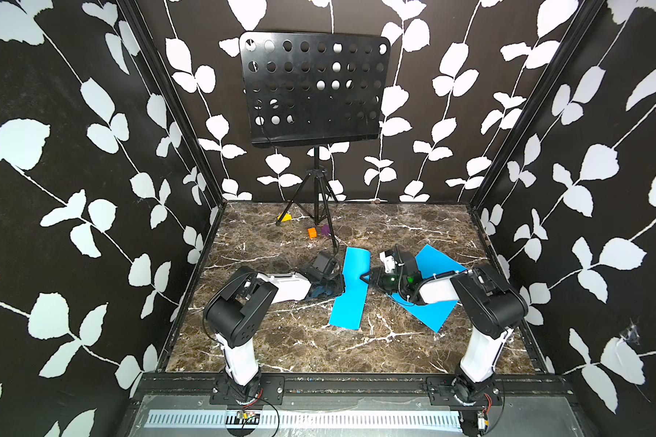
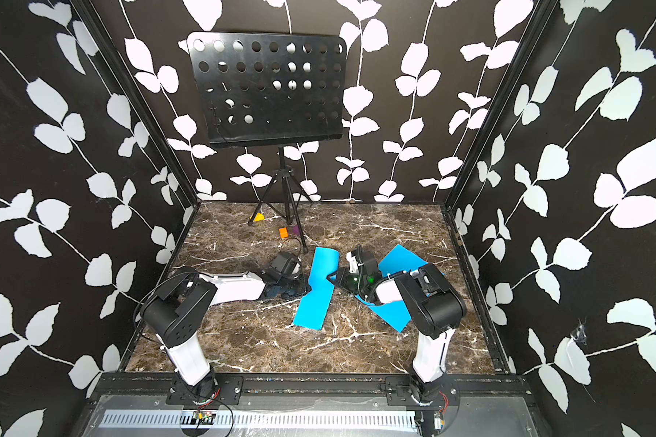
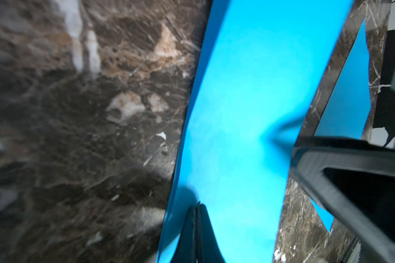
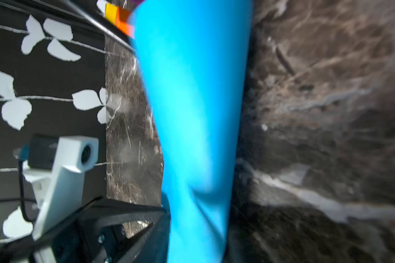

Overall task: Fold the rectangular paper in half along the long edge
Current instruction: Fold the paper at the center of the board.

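1. The left gripper (image 1: 342,283) comes in from the lower left of the frame on a low, stretched arm over the marble table (image 1: 281,340). In the left wrist view its fingers (image 3: 188,230) are pressed together, with their tips on the blue paper.
2. A black music stand (image 1: 313,87) fills the upper centre. At its feet sit a yellow block (image 1: 285,217), an orange block (image 1: 312,232) and a purple block (image 1: 325,229).
3. The blue paper strip (image 1: 351,293) (image 2: 316,293) lies just below centre in both top views. It is long and narrow and slants slightly from upper right to lower left. Its upper end is rounded and curls off the table. The left gripper meets its left edge about halfway along.
4. The right gripper (image 1: 365,276) touches the strip's right edge, opposite the left one, and the paper puckers there. I cannot tell whether its fingers stand apart or nip the edge.
5. A second blue sheet (image 1: 428,316), wider, lies flat right of centre, partly under the right arm.
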Robot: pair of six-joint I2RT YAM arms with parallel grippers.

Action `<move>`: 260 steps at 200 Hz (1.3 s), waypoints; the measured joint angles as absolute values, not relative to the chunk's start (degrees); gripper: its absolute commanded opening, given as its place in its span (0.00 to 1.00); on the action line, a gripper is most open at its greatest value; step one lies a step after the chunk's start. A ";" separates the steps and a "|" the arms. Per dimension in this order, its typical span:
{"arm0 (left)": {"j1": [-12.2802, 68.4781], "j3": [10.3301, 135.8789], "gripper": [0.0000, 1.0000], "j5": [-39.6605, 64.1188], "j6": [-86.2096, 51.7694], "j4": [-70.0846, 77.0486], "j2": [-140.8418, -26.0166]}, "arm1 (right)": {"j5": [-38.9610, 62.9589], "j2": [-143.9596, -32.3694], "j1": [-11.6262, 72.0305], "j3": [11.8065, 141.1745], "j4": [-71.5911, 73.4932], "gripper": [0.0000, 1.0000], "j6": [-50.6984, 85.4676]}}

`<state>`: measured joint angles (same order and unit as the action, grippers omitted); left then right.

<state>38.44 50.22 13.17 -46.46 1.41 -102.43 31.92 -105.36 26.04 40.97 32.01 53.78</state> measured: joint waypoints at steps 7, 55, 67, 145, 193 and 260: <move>38.44 50.19 0.00 13.21 -46.46 1.43 -102.43 | 31.81 -105.36 25.91 41.25 31.55 0.41 53.52; 38.44 50.09 0.00 13.32 -46.46 1.63 -102.45 | 30.70 -107.61 24.71 44.07 28.75 0.00 51.68; 38.44 50.04 0.00 13.37 -46.46 1.69 -102.45 | 31.05 -108.68 24.10 44.75 28.21 0.00 51.09; 38.41 49.71 0.00 13.91 -46.48 2.48 -102.48 | 31.86 -111.87 22.52 51.86 26.92 0.36 49.25; 38.35 49.67 0.00 14.00 -46.48 2.55 -102.48 | 32.25 -114.91 21.32 54.61 25.36 0.00 49.15; 38.17 49.50 0.00 14.39 -46.48 2.87 -102.54 | 32.18 -115.11 21.30 58.26 24.01 0.38 48.58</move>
